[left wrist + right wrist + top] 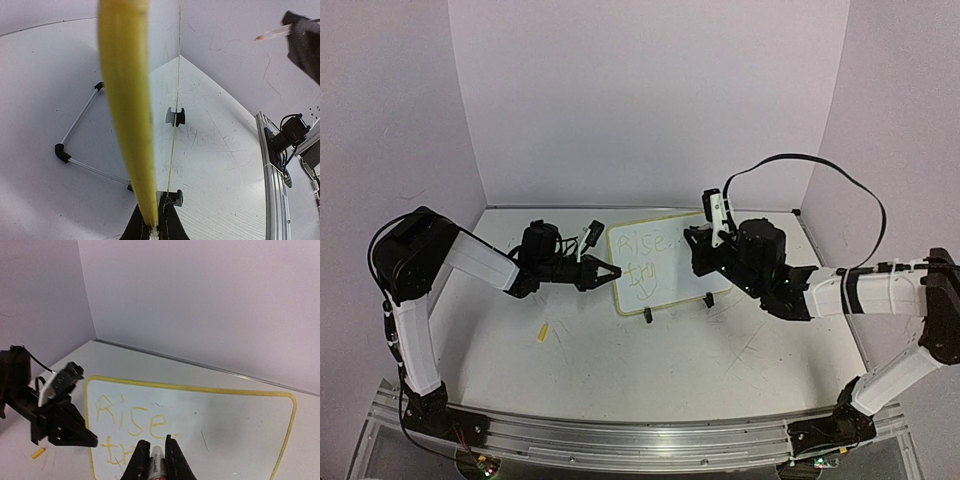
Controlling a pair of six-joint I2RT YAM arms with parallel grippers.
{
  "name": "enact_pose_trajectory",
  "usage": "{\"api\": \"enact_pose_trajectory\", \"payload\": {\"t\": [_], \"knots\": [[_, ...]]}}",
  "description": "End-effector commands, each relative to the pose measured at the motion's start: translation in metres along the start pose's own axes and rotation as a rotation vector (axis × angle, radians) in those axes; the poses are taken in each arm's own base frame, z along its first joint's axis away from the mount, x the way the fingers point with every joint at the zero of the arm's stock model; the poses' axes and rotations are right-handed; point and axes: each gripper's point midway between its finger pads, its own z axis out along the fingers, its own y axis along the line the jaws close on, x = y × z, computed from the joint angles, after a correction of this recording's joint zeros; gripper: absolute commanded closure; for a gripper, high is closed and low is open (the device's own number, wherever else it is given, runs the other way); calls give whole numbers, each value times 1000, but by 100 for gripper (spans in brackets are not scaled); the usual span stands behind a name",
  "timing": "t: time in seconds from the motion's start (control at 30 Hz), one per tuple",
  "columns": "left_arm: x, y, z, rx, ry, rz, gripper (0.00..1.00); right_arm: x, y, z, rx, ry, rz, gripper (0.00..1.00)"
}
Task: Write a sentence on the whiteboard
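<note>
— Whiteboard (660,262) position?
— We log it standing at centre frame in the top view, with "Rise" lettered in yellow on its face.
— Left gripper (152,227)?
— We note its fingers clenched on the board's yellow rim, at the left edge.
— Right gripper (157,444)?
— Clamped around a marker (157,462), bottom centre of the wrist view, below the word "Rise".

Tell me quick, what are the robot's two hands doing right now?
Left gripper: closed on the whiteboard, pinching its yellow edge.
Right gripper: closed, holding a marker.
</note>
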Motion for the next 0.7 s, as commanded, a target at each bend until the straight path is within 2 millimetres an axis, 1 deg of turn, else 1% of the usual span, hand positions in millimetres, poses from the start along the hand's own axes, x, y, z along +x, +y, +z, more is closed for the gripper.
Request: {"api": "enact_pose_trajectory", "payload": {"t": [0.0,0.1,0.27,0.43,0.67], "knots": [[12,32,-6,-161,53,40,100,26,-10,15,-38,80,-95,100],[11,33,-6,-166,56,52,100,29,1,21,-94,92,-125,100],[14,36,-6,-180,71,55,100,42,7,24,-104,109,-130,100],[15,38,-6,-188,74,49,100,51,19,26,-146,122,-138,100],[18,38,-9,-201,78,43,100,55,12,26,-105,118,-130,100]]}}
